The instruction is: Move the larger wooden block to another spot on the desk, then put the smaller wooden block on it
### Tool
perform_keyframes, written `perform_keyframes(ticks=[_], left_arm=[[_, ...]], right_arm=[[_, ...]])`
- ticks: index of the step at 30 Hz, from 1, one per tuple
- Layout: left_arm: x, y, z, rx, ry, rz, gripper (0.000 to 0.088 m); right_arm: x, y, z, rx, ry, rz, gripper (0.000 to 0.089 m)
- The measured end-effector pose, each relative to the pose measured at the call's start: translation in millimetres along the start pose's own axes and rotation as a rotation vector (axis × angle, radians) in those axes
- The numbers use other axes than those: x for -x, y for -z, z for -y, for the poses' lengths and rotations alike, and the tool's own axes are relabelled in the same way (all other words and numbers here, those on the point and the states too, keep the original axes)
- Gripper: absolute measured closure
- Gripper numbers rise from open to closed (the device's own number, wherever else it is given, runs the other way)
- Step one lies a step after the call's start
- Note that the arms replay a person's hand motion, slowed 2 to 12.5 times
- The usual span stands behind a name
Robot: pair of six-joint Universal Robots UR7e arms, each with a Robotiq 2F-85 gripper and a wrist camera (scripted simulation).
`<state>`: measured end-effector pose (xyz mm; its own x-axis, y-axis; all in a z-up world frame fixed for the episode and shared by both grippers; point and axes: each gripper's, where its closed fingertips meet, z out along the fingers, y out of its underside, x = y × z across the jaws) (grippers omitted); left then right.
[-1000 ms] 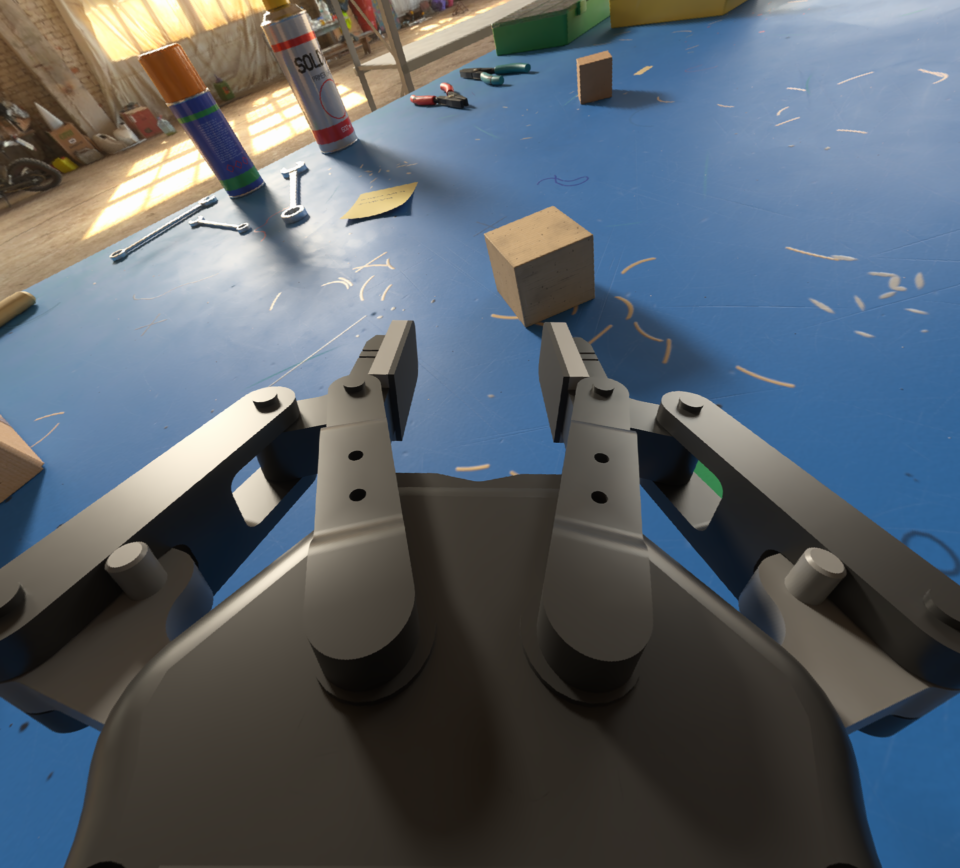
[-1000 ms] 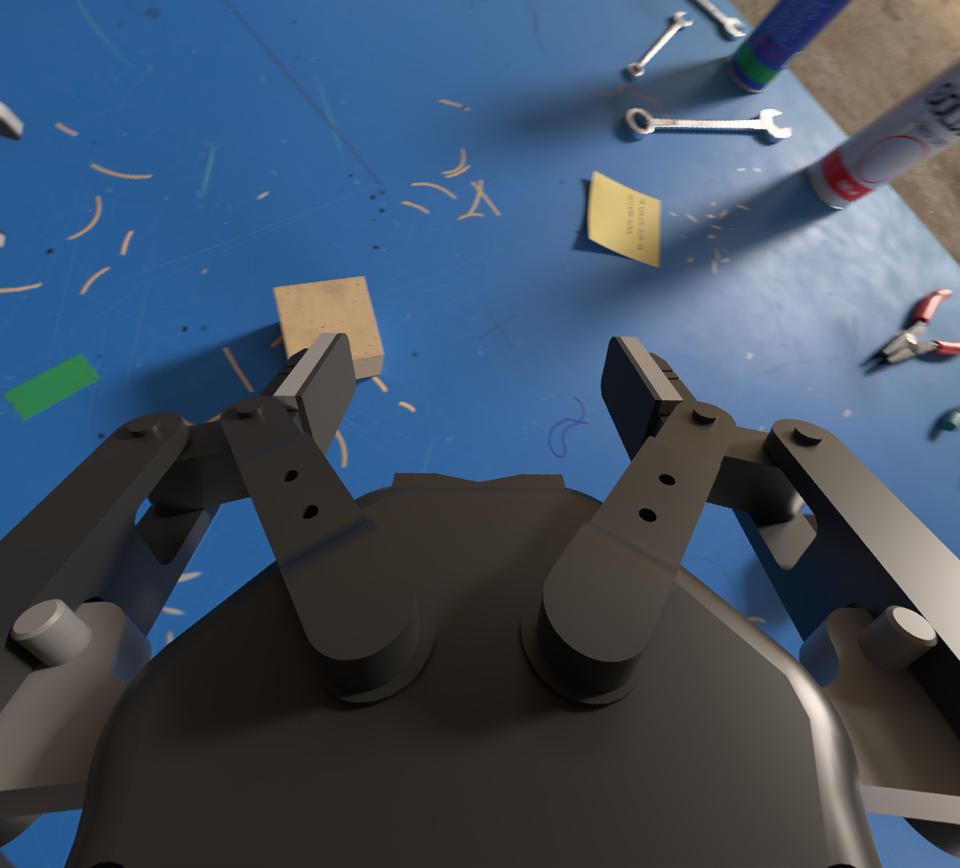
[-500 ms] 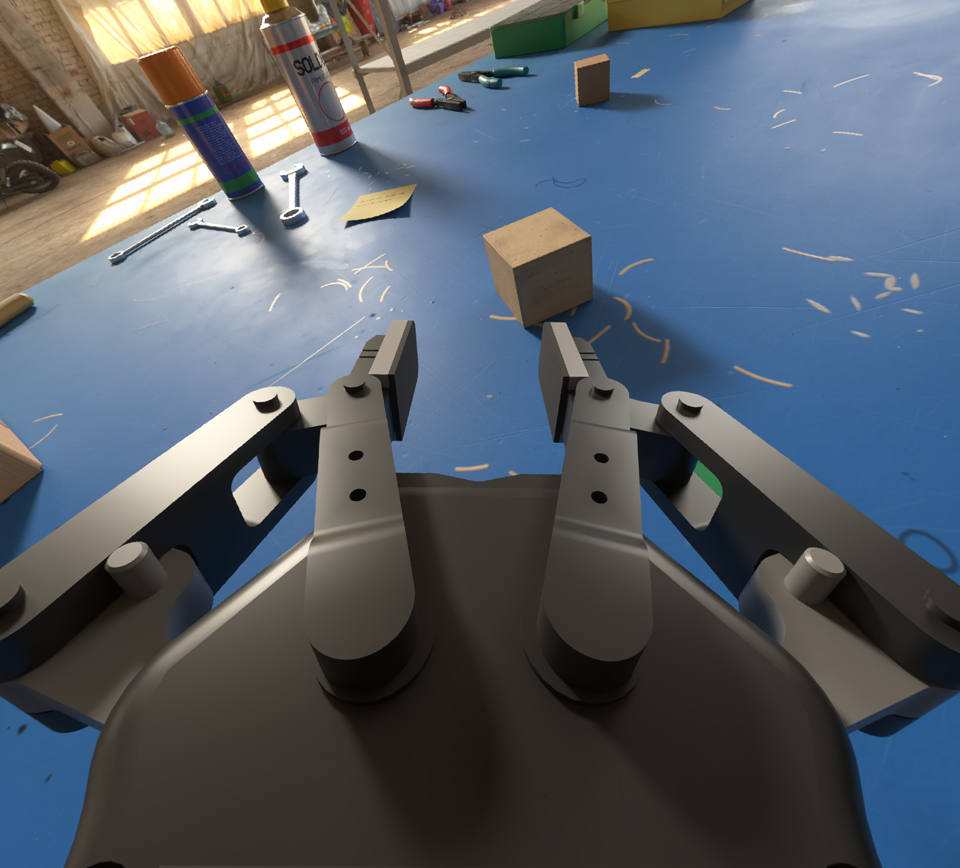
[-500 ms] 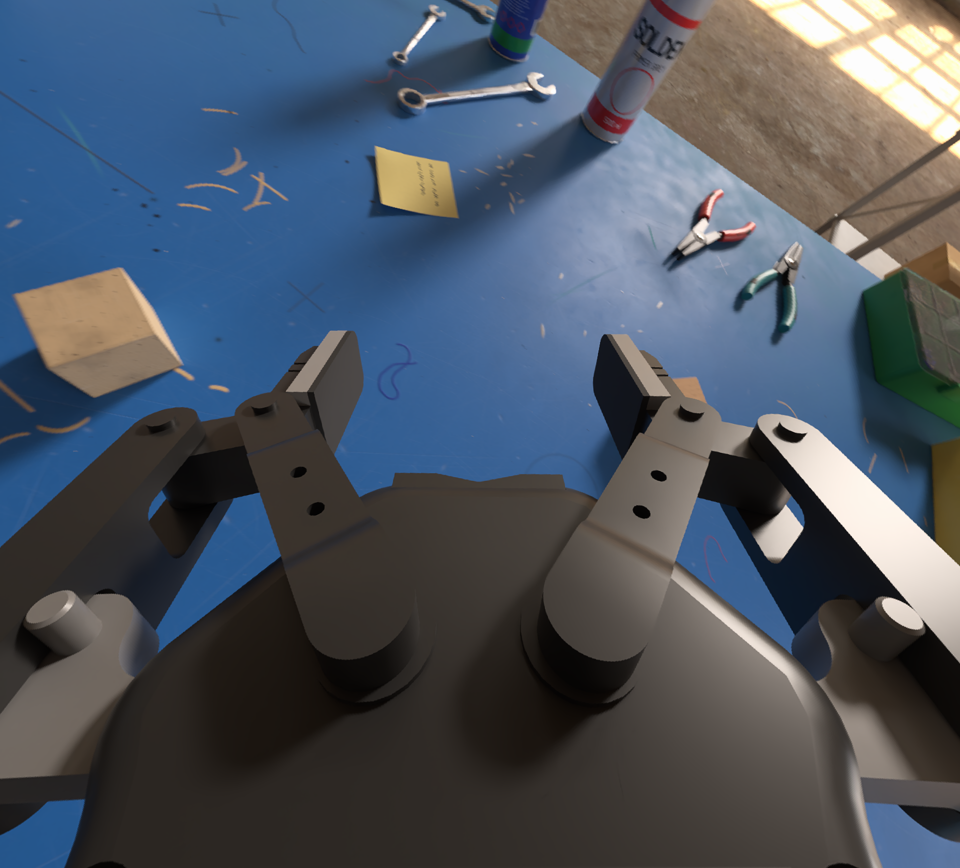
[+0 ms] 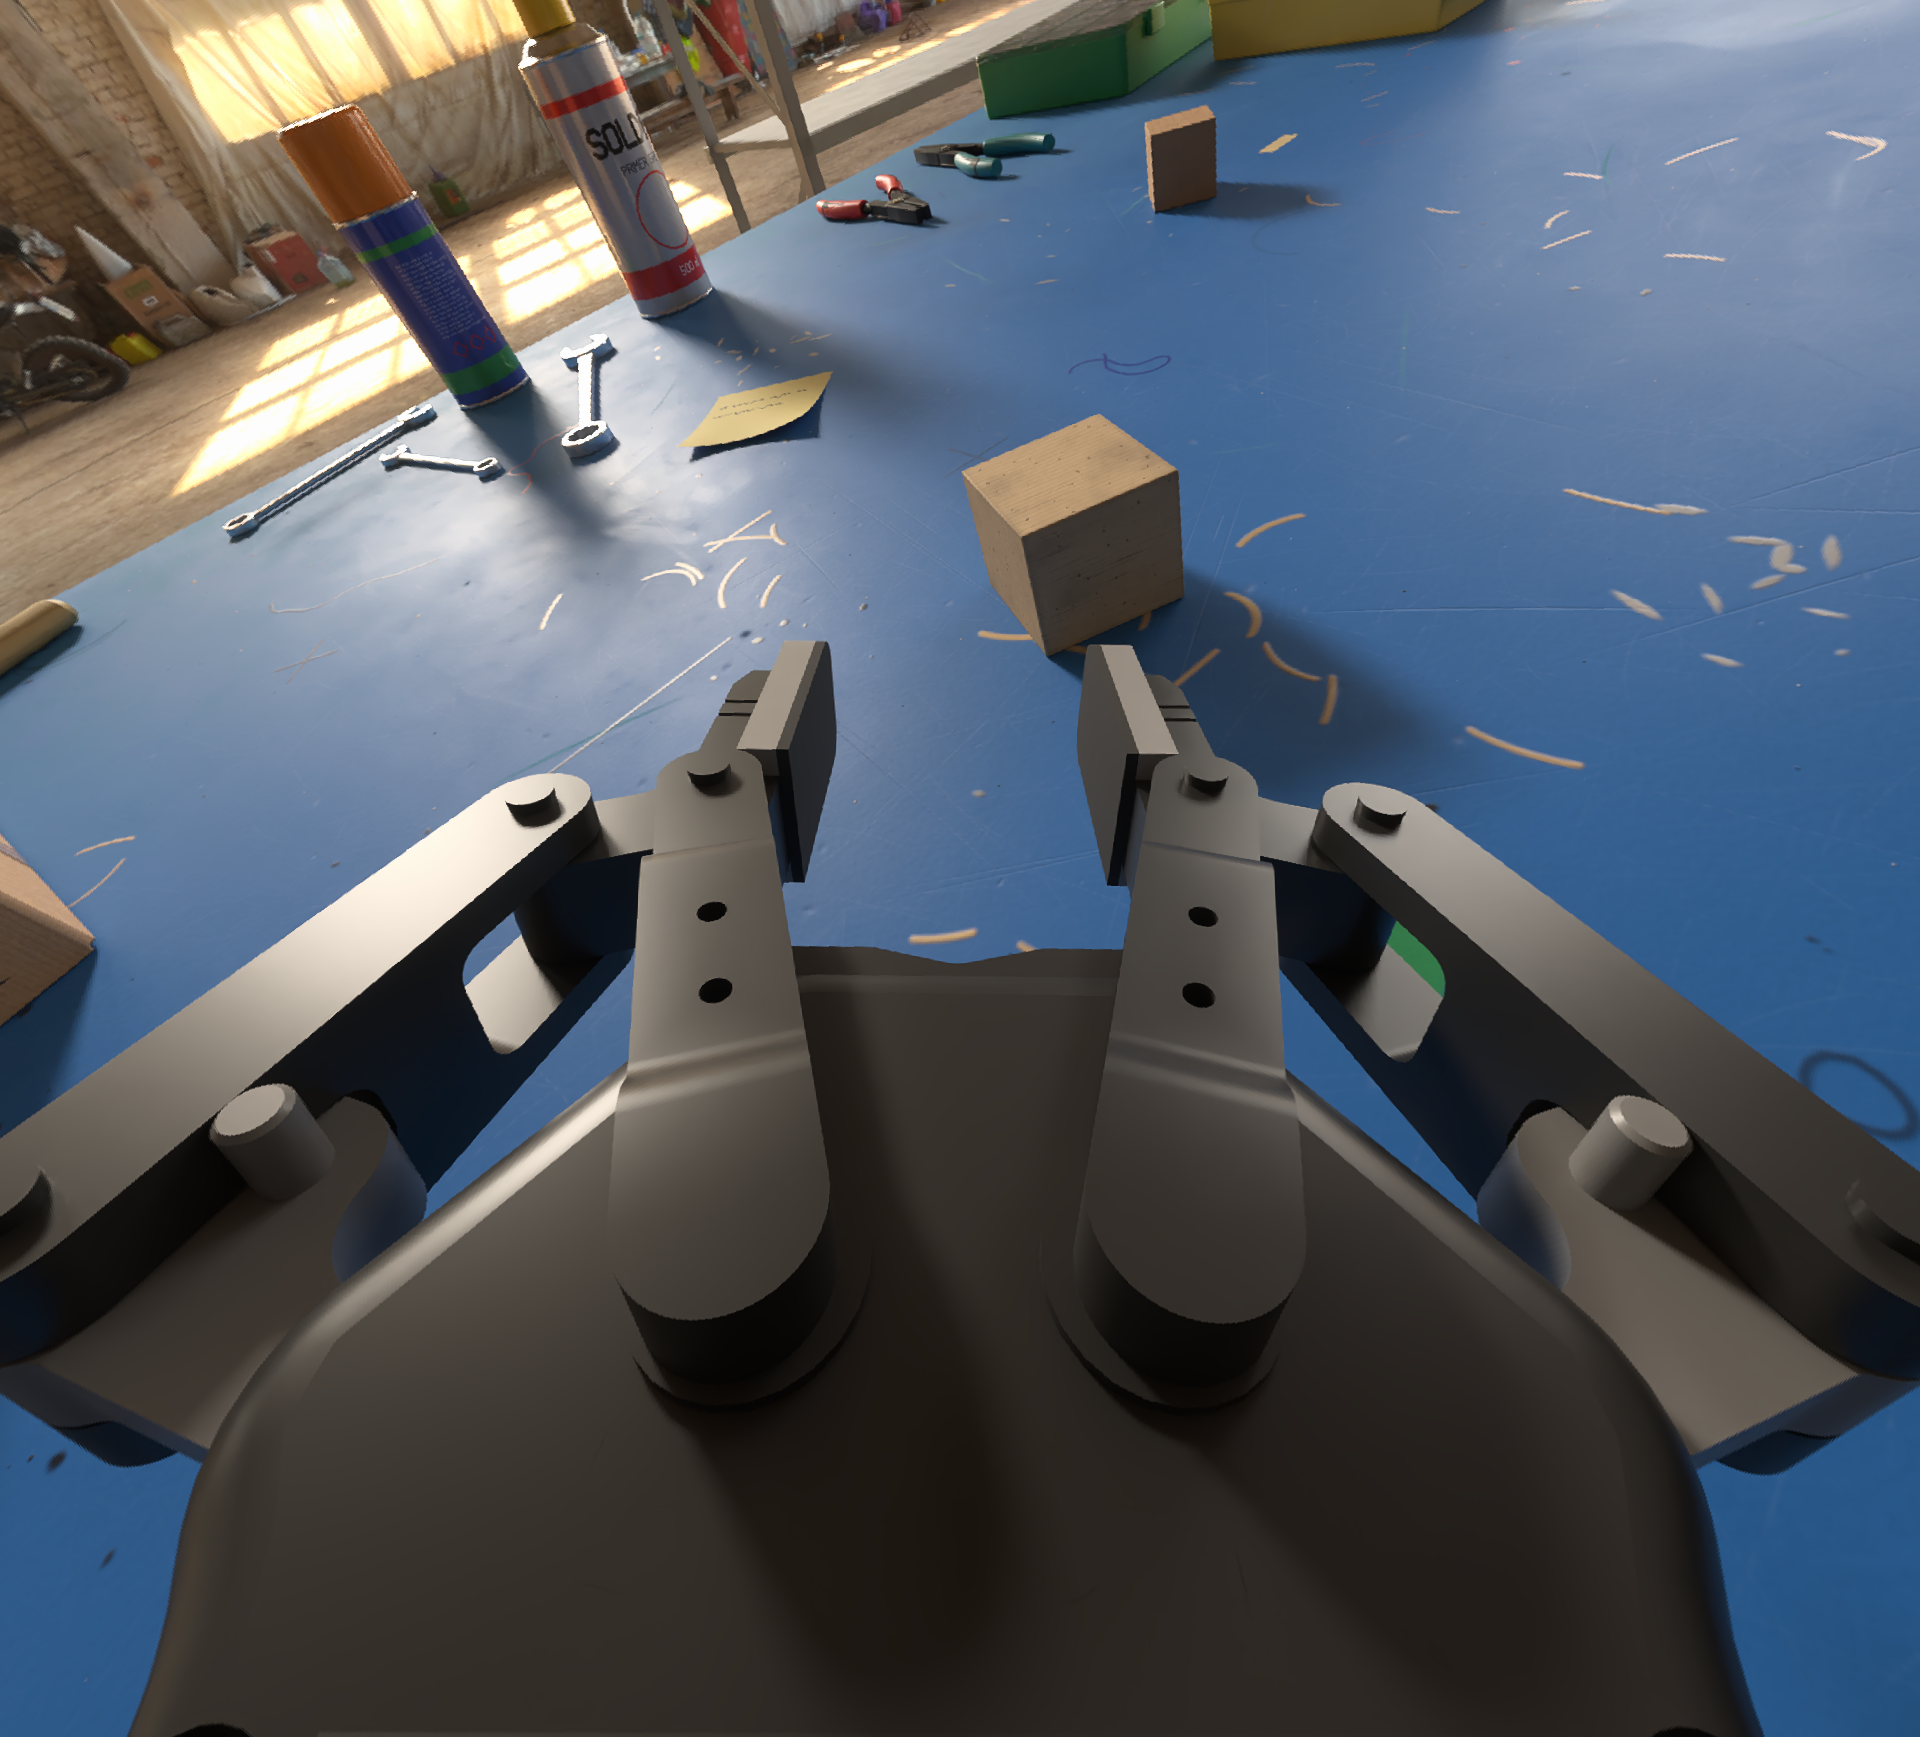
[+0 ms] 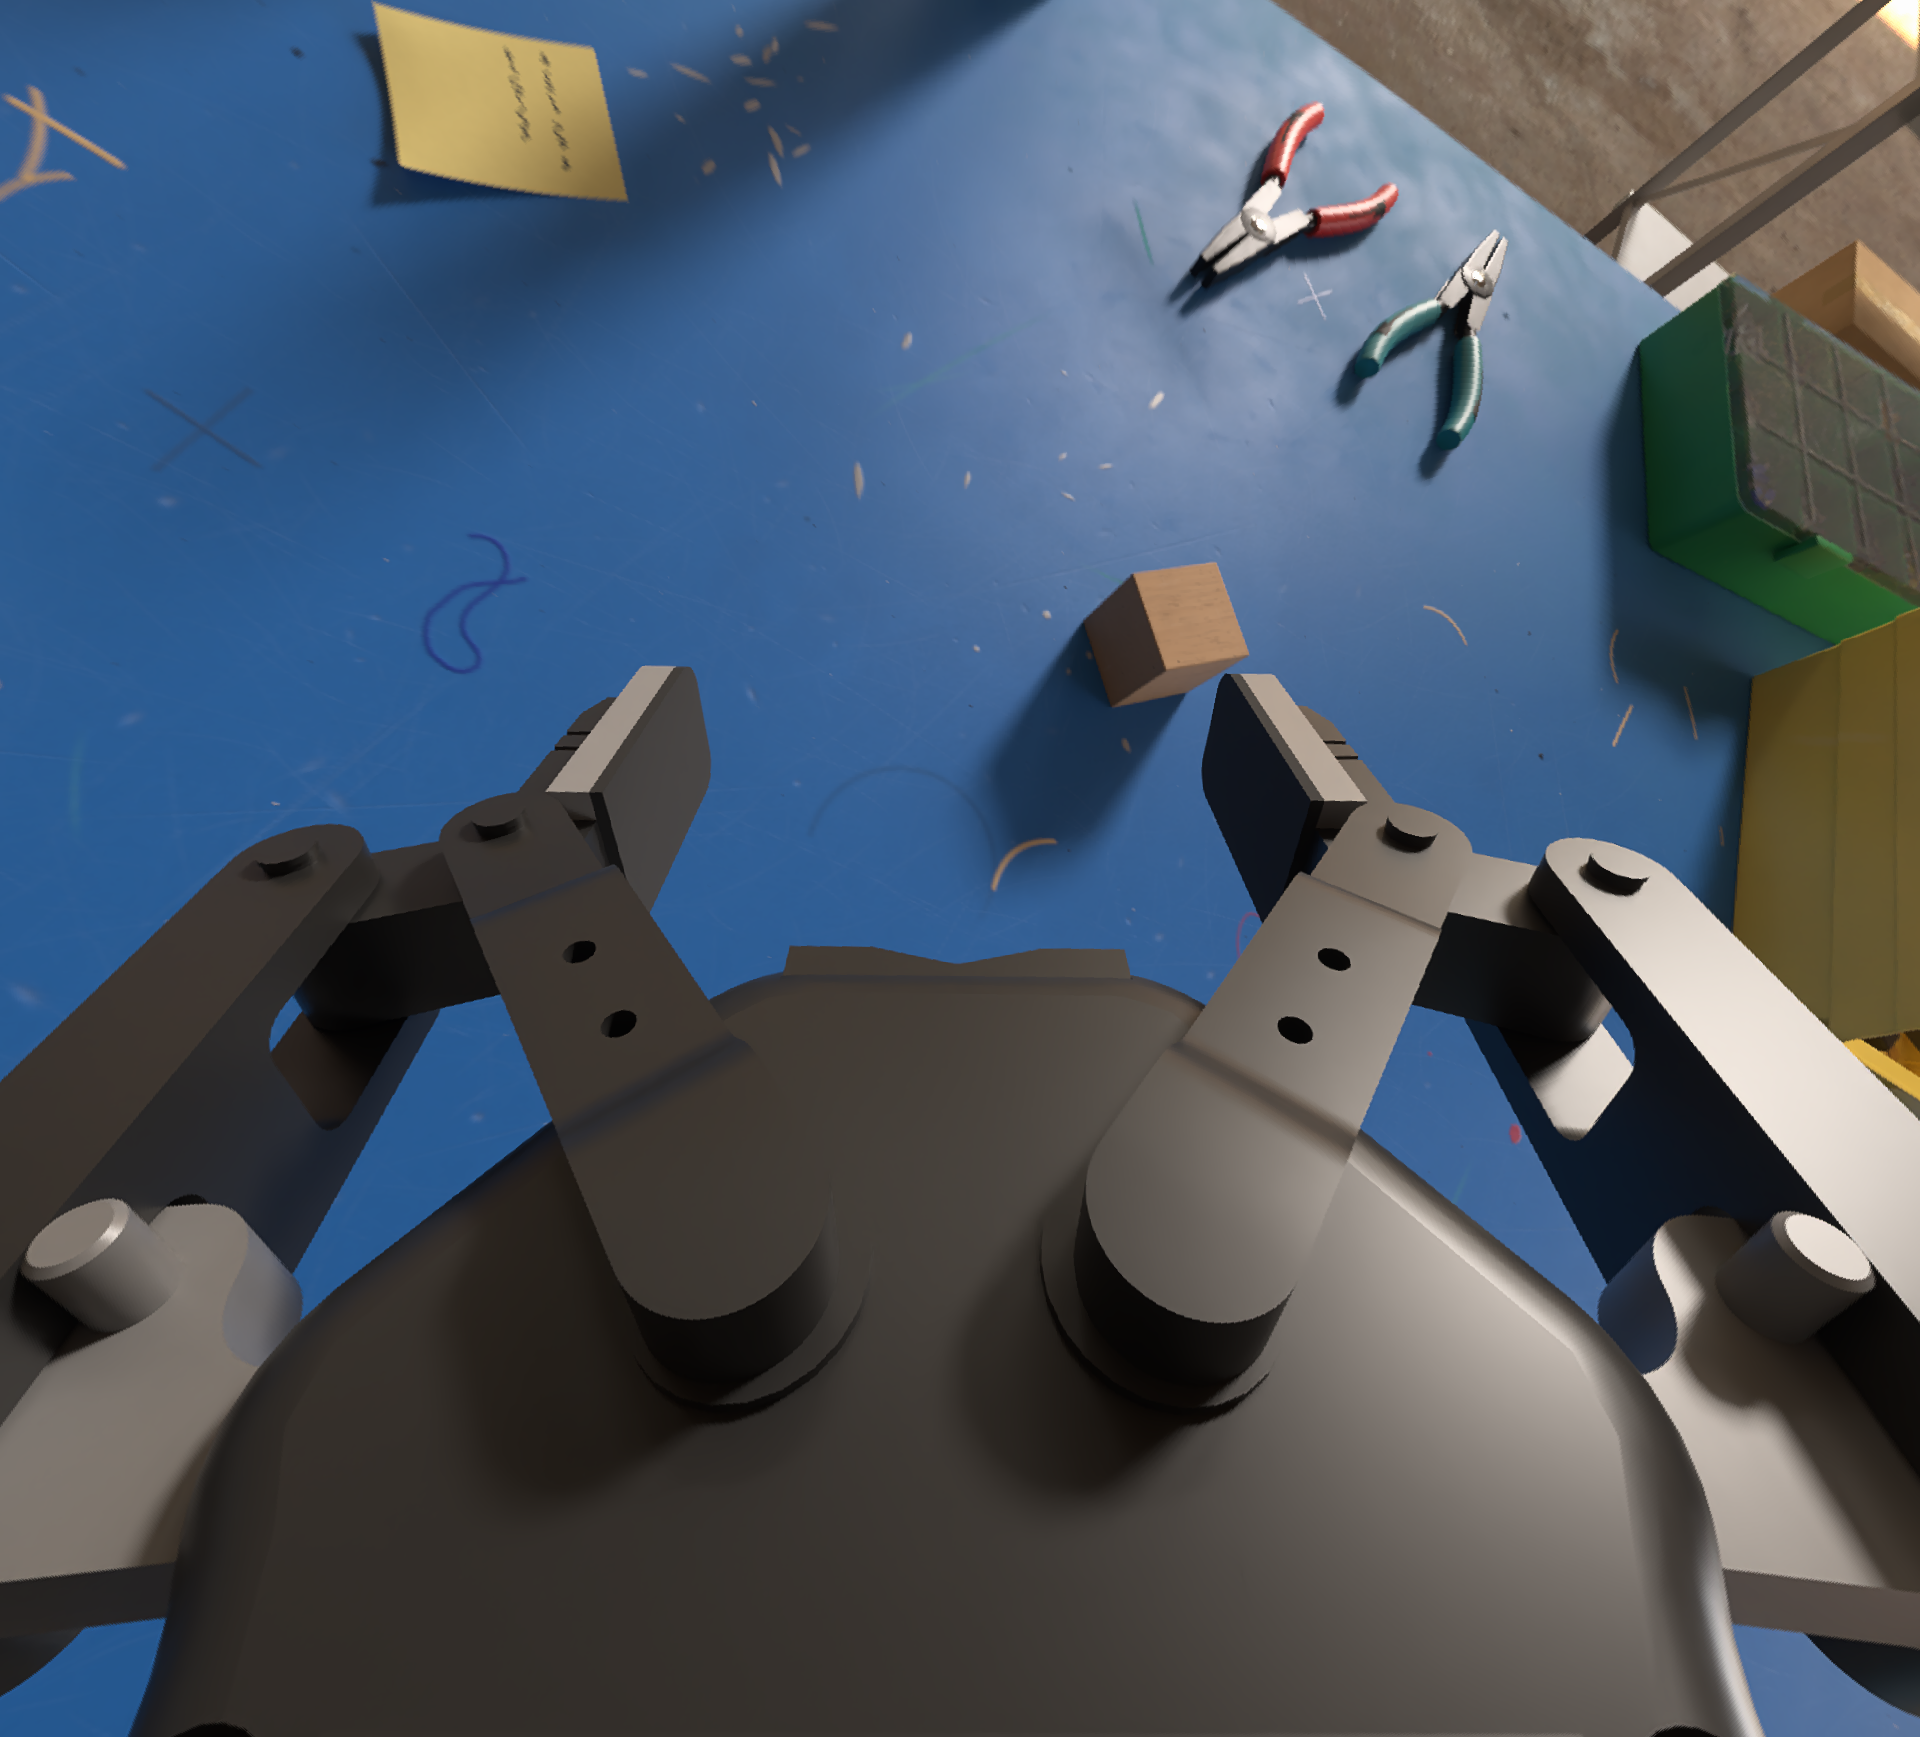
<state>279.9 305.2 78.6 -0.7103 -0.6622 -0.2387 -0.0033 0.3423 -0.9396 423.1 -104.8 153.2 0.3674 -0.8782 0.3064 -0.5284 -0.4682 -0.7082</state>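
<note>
The larger wooden block (image 5: 1075, 534) sits on the blue desk (image 5: 1558, 399), just ahead and slightly right of my left gripper (image 5: 954, 700), which is open, empty and apart from it. The smaller wooden block (image 5: 1179, 155) stands far back near the bins. In the right wrist view the smaller block (image 6: 1169, 633) lies on the desk just beyond my right fingertip (image 6: 1262, 731). My right gripper (image 6: 951, 721) is wide open and empty above the desk.
Two spray cans (image 5: 416, 264) (image 5: 613, 139), wrenches (image 5: 582, 394), a yellow note (image 5: 764, 414) and pliers (image 6: 1283, 201) (image 6: 1444, 337) lie left of and behind the blocks. A green bin (image 6: 1787, 461) and a yellow bin (image 6: 1829, 835) stand right of the smaller block. Another wooden piece (image 5: 31, 929) is at the left edge.
My right gripper has swung away from above the larger block over to the smaller block and come lower, still open. The left gripper has barely moved.
</note>
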Motion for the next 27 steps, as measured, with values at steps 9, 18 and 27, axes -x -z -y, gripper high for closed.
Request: perform_keyframes(ticks=[9, 18, 27], left_arm=[[-0.5, 0.2, 0.1, -0.001, -0.003, -0.001, 0.0454], [-1.2, -0.1, -0.3, 0.003, -0.002, -0.01, 0.0454], [-3.2, -0.3, -1.0, 0.009, -0.003, -0.027, 0.0452]], right_arm=[[-27.0, -27.2, -16.3, 0.094, 0.026, 0.024, 0.0068], [-38.8, -55.0, -20.2, 0.138, 0.078, 0.085, 0.0086], [-50.6, -83.3, -25.8, 0.188, 0.154, 0.116, 0.0087]])
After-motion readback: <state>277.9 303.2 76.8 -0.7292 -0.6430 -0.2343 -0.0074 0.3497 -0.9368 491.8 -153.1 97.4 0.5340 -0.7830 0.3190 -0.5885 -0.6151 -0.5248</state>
